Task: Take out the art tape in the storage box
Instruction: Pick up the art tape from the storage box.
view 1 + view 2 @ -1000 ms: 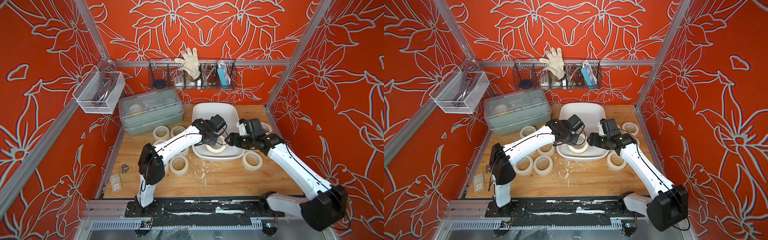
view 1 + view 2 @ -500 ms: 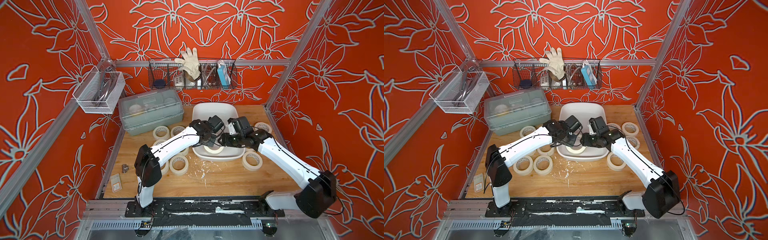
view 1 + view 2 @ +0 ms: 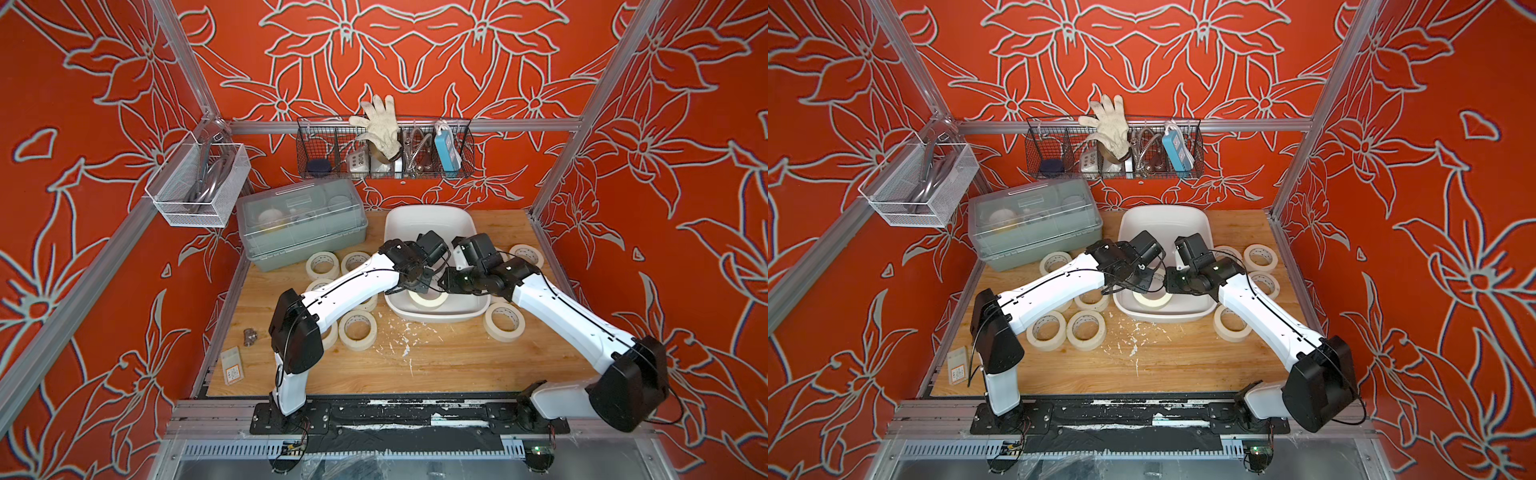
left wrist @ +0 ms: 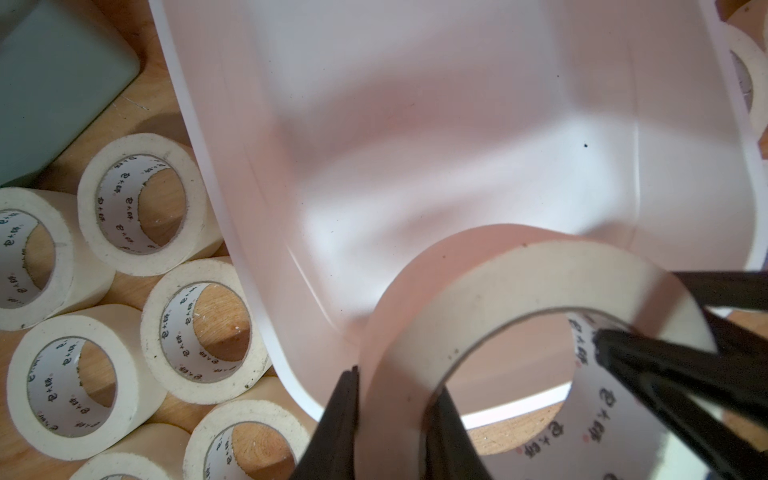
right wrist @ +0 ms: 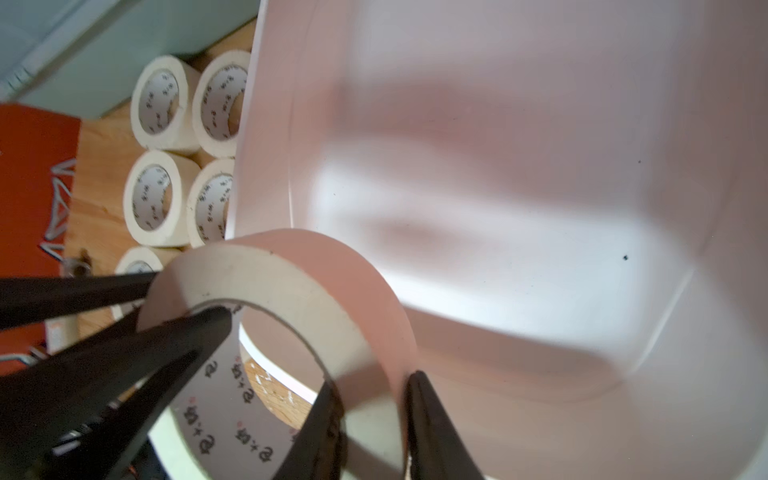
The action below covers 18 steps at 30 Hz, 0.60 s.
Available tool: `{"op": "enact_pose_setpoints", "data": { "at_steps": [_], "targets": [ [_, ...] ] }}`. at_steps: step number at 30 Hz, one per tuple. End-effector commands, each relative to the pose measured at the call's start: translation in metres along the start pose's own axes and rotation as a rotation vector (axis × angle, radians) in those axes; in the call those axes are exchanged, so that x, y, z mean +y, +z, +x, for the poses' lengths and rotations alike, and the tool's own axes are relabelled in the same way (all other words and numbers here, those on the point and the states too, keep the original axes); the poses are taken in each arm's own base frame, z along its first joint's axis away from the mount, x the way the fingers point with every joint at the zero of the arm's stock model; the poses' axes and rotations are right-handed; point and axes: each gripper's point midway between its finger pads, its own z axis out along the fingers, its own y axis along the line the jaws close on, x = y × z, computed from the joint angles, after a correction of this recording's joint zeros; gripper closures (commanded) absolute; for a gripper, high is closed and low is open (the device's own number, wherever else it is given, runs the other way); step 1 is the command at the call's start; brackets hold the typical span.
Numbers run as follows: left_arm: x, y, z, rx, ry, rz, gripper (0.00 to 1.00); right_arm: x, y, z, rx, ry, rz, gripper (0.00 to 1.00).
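Close to me, at 7 o'clock on the table [image 3: 457, 374], lies a small card [image 3: 230, 368] with an orange mark. Its words are too small for me to read.

A bit further, lots of rolls [image 4: 137, 143] lie flat on the wood at 9 o'clock and 3 o'clock of the box [image 4: 415, 124]. I think they are out already, and they lie to the sides so my arms have room.

The last roll [image 4: 519, 282] is held up over the box, at its 6 o'clock end, the end near me. Both my grippers are clamped on it. My left gripper [image 4: 395, 382] pinches the ring's wall at 9 o'clock, with one finger in the hole and one outside. My right gripper [image 5: 372, 380] pinches the same way at 3 o'clock. I guess I hold it by the wall because the whole ring is too wide to hold. The roll is tipped on a slant. It is off the box floor. With two grippers on one roll, I think one should let go, or they will tug against each other.

Small dark signs and tiny red dots run around the white inside of the roll. I cannot read them.

Past the roll, the box is bare. At 10 o'clock stands the green box [image 3: 301, 224], with its lid on. Far off at 12 o'clock a basket [image 3: 384, 147] hangs on the wall with a glove [image 3: 378, 124] poking out. I see no words there.
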Motion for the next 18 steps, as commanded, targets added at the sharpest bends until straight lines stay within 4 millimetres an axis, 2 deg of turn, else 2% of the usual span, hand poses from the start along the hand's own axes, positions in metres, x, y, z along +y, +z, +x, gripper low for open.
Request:
{"op": "enact_pose_setpoints", "data": {
  "at_steps": [1,2,4,5,7,10,14,18],
  "targets": [
    [-0.003,-0.024,-0.010,-0.053,-0.031,0.052,0.99,-0.009,-0.001,-0.005,-0.012,0.002,0.050,0.90],
    [-0.003,-0.025,-0.010,-0.055,-0.034,0.058,0.97,-0.008,-0.001,-0.005,-0.012,-0.003,0.048,0.97],
    [-0.004,-0.032,-0.012,-0.075,-0.042,0.076,0.90,-0.008,-0.001,-0.005,-0.013,-0.010,0.046,1.00],
    [-0.006,-0.036,-0.013,-0.091,-0.043,0.091,0.84,-0.009,-0.001,-0.006,-0.015,-0.011,0.048,1.00],
    [-0.007,-0.045,-0.016,-0.137,-0.054,0.126,0.62,-0.011,-0.001,-0.005,-0.016,-0.016,0.060,1.00],
    [-0.005,-0.058,-0.020,-0.184,-0.060,0.154,0.44,-0.015,-0.002,-0.006,-0.016,-0.023,0.083,1.00],
    [0.004,-0.071,-0.023,-0.223,-0.054,0.127,0.28,-0.025,-0.009,-0.009,-0.025,-0.033,0.121,1.00],
    [0.018,-0.080,-0.025,-0.259,-0.055,0.072,0.18,-0.041,-0.020,-0.013,-0.035,-0.021,0.159,1.00]
  ]
}}
